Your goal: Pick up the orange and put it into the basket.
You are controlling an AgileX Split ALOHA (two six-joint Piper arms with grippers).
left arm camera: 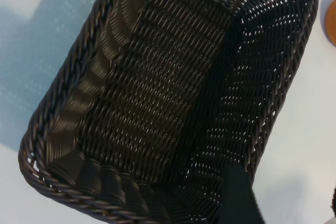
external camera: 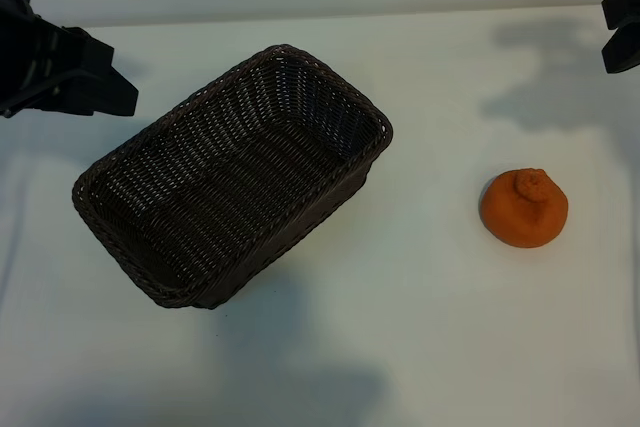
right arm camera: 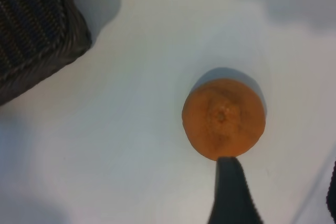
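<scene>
White counter (external camera: 420, 327) seen from above: empty dark basket (external camera: 150, 287) left of centre, orange (external camera: 524, 209) well apart at right, black arms at both upper corners.

I can read no writing anywhere around me. No label, brand, number or sign shows on anything here.

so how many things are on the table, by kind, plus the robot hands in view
orange: 1
basket: 1
robot hands: 2, the left hand at the upper left and the right hand at the upper right, both open and holding nothing
total: 4
</scene>
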